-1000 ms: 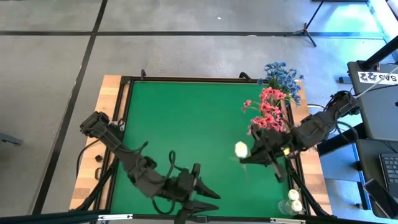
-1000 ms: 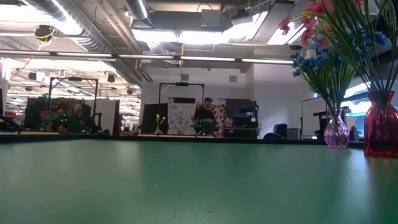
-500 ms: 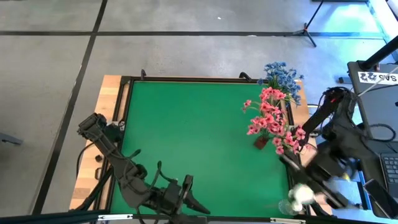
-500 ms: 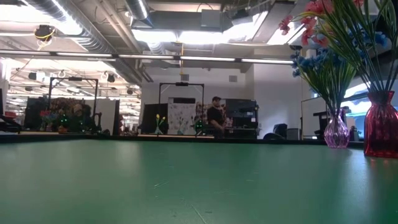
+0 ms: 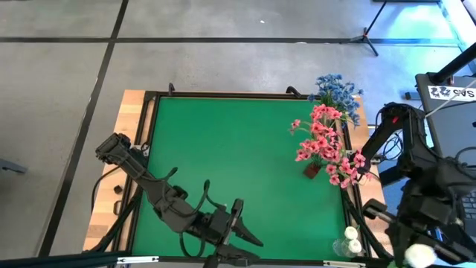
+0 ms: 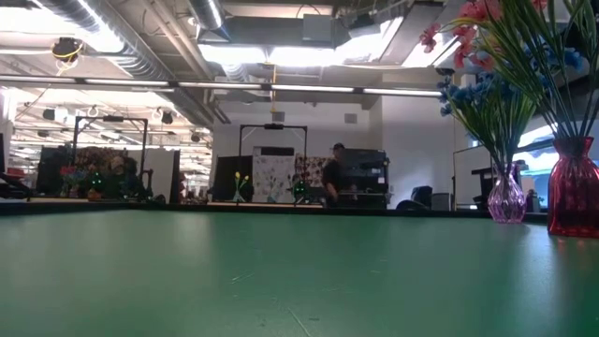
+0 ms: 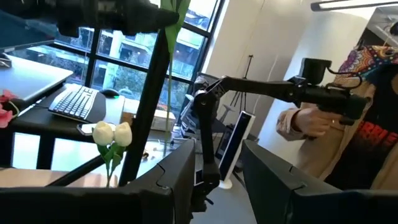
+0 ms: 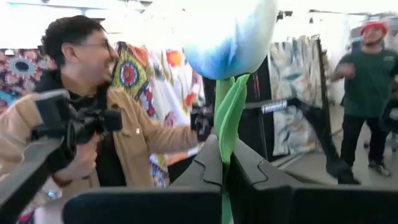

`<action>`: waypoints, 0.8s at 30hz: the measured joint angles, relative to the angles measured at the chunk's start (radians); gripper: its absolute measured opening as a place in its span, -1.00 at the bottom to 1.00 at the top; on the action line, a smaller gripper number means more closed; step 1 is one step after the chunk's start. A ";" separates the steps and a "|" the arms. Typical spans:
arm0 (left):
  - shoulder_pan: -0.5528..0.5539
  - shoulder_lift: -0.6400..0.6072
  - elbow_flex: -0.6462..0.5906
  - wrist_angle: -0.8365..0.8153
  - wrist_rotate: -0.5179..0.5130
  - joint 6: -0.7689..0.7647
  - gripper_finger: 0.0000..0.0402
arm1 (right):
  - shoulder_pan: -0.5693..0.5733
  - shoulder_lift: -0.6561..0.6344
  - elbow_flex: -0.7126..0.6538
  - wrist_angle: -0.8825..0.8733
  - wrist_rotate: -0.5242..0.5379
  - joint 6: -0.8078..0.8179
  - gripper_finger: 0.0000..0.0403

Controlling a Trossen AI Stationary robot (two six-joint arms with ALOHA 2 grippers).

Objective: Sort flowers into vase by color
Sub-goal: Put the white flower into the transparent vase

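Pink flowers (image 5: 326,145) stand in a red vase (image 6: 573,198) and blue flowers (image 5: 338,91) in a purple vase (image 6: 506,198), both at the table's right edge. Two white buds (image 5: 349,240) stand with their stems in a clear vase at the near right corner, also seen as white buds (image 7: 112,133) in the left wrist view. My right gripper (image 8: 222,168) is off the table's right side, past the near right corner, shut on a white flower (image 5: 418,254). My left gripper (image 7: 214,180) hovers open over the table's near edge with nothing between its fingers. My right gripper pinches the white flower's green stem (image 8: 222,146) between its two shut fingers, a little below the bud. The stem runs on between the fingers toward the camera. The bud (image 8: 231,31) stands out beyond the fingertips, lifted clear of everything.
The green mat (image 5: 238,164) is bare in its middle and on its left. A desk with a keyboard (image 5: 465,205) stands right of the table. A person in a tan jacket (image 8: 134,134) and another person (image 8: 367,93) stand in the room beyond.
My right gripper has swung from over the mat beside the pink flowers toward the table's right edge and near right corner, ending off the table. It has stayed shut on the white flower, which went with it.
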 joint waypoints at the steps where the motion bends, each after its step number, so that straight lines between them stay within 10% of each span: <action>1: 0.000 0.000 0.000 0.000 0.000 0.000 -0.37 | -0.001 0.000 -0.012 0.001 -0.011 0.009 -1.00; 24: 0.100 0.000 -0.121 0.061 0.134 -0.029 -0.36 | 0.085 -0.079 -0.228 0.054 -0.151 0.046 -1.00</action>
